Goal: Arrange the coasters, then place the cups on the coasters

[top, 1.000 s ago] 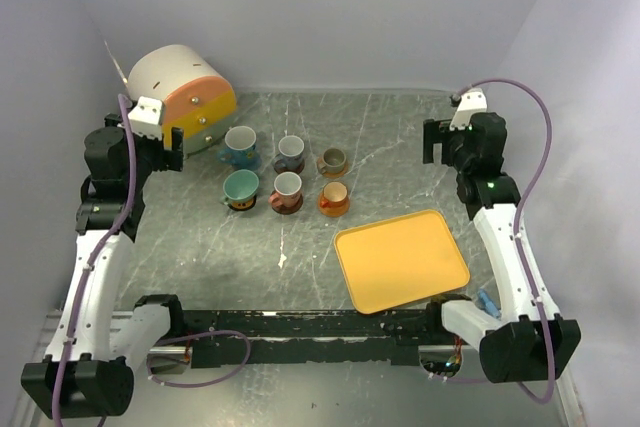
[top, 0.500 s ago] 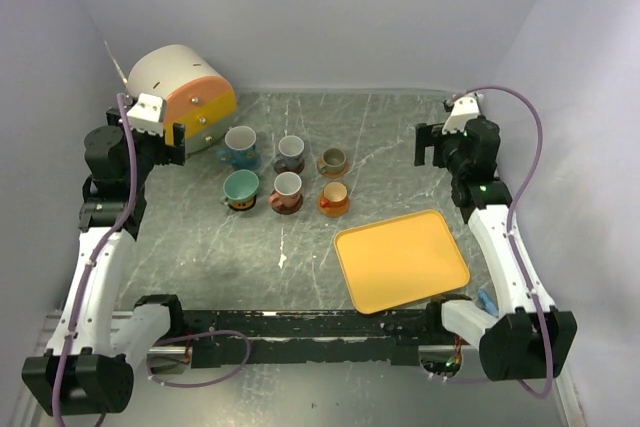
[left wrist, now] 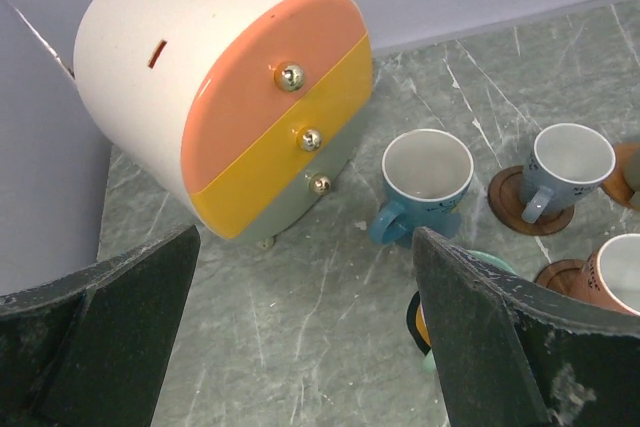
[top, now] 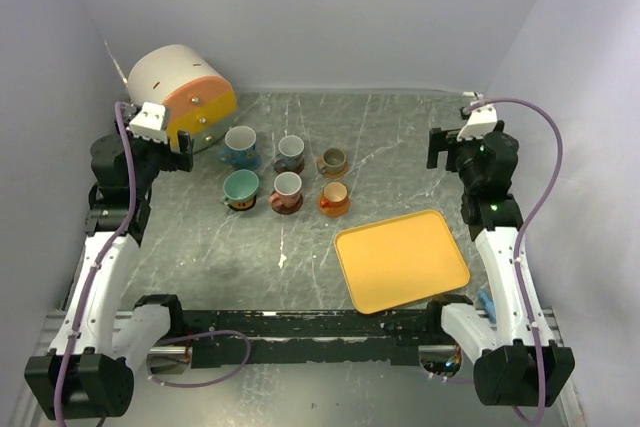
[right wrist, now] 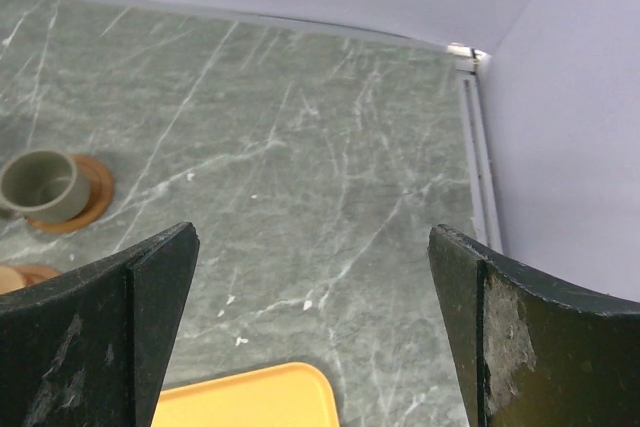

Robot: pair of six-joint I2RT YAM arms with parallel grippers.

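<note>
Ceramic-looking cups (top: 288,184): probably light, rigid, chippable; grip at rim or handle. Left tool (left wrist: 305,242) was wide open and empty, beside drawer box (top: 180,87). All six cups sat on coasters (left wrist: 508,199), centre-left of surface (top: 400,147). Yellow tray (top: 400,259) sat right of them, not blocking. Right tool (right wrist: 310,237) was wide open, empty.

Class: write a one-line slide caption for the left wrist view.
Open left fingers frame a three-drawer cylinder, a blue cup and a grey cup standing on a brown coaster.
</note>
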